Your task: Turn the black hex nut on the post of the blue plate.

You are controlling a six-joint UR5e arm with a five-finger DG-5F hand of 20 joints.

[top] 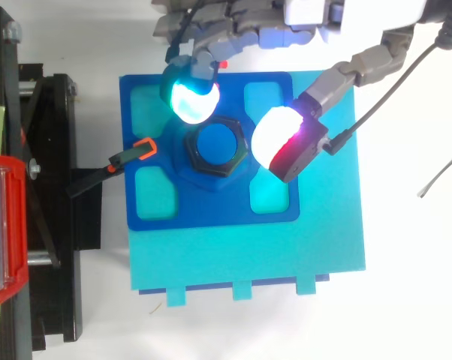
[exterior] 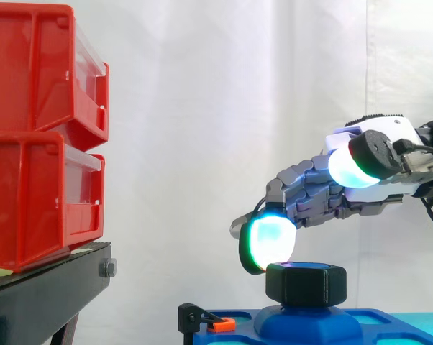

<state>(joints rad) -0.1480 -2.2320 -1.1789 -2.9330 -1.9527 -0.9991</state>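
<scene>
Far L: red bins [exterior: 44,129] stacked on black stand [exterior: 44,295]. Next, black clamp w/ orange tip [top: 143,148] at L edge of blue plate [top: 211,206]; plate sits on a cyan base [top: 248,255]. Black hex nut [exterior: 306,282] sits level on the blue post [top: 217,142] at plate centre. Hand [exterior: 324,190] enters from R in side view, fingers spread, not pinching anything. One cyan-green pad [exterior: 267,241] is against nut's upper L edge. White pad [exterior: 357,167] is raised well above nut & apart from it; top view puts it just R of nut.
</scene>
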